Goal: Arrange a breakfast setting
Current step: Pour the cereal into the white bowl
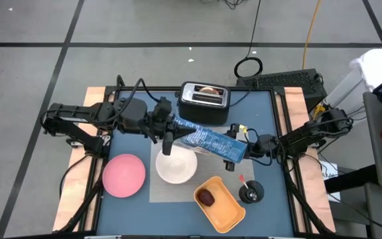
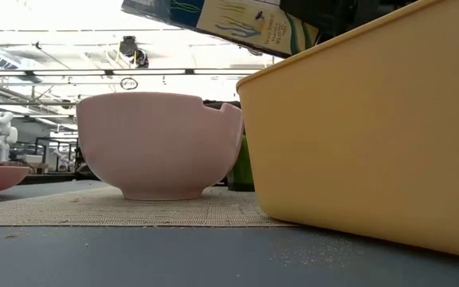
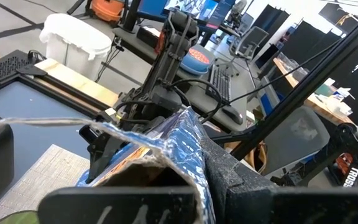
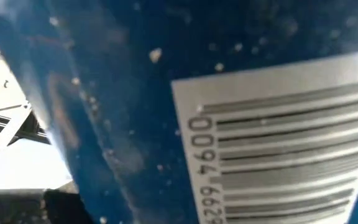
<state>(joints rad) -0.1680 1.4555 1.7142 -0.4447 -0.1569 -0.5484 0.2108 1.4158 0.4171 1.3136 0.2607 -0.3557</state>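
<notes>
High view: blue box lies slantwise above white bowl.

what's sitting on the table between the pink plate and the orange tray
The white bowl, on the grey placemat, lies between the pink plate and the orange tray. The high view shows it best.

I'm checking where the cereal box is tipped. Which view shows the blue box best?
The high view: the whole blue box lies tilted between both arms, above the white bowl. The low view catches only its underside, the left wrist view its open torn top, and the right wrist view just a barcode panel.
</notes>
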